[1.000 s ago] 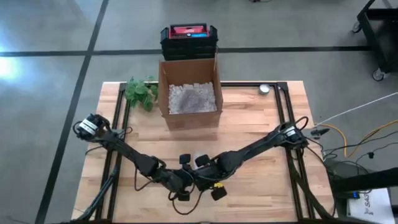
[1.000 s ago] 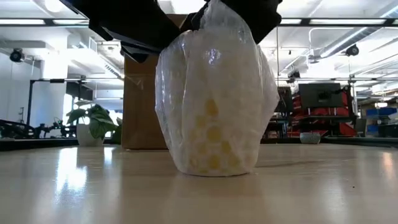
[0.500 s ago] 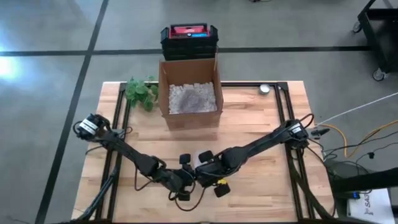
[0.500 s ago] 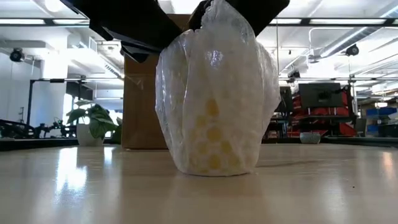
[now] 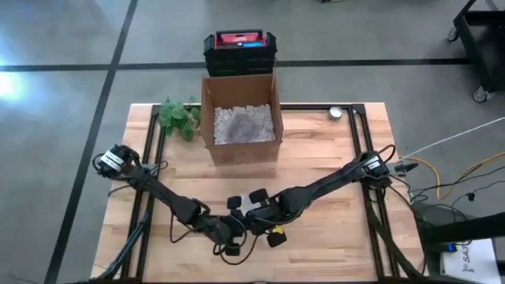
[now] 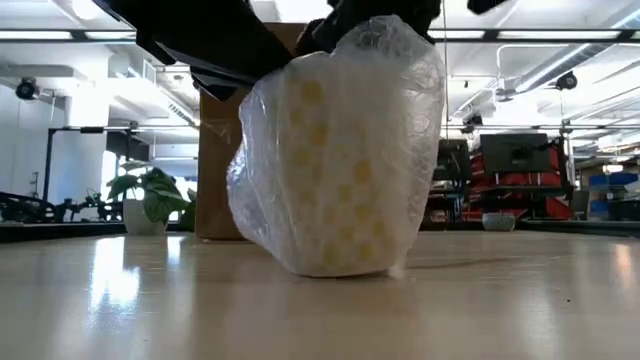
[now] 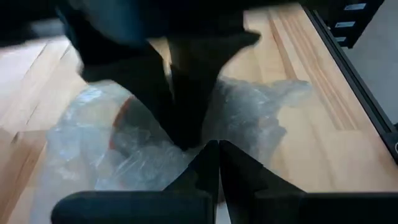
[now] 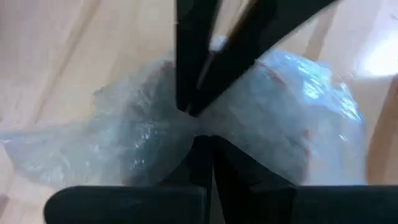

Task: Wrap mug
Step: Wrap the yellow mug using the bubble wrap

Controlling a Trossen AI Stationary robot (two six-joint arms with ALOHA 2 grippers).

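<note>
Both arms meet low in the middle of the high view, right over the mug (image 6: 335, 170), which sits on the desk (image 5: 331, 158) near its front edge. In the low view it fills the centre of the frame: a bubble wrap (image 6: 400, 120) bundle with yellow dots showing through, tipped over to one side so only one lower edge looks to be resting on the wood.

My left claw (image 7: 211, 149) has its fingers pinched nearly together on a gathered fold of the wrap, going by its wrist view. My right claw (image 8: 202, 146) looks the same, closed down on a twisted neck of plastic with the bundle bulging on both sides of it. So both are holding film, not ceramic.

Handling-wise, I'd guess the mug is the heavy, stiff, breakable part and the wrap is light, soft and slippery. Pull on the film alone and it'll probably slide or unroll rather than move the mug. I'd keep my grip on the bunched-up part where the layers are thickest, since a single layer would likely tear or pop. With the bundle tilted like this it could roll, so slow moves seem smart.

The cardboard box (image 5: 241, 118) with packing fill is in the upper middle of the high view, well apart from the mug, with a small plant (image 5: 177, 117) beside it.
</note>
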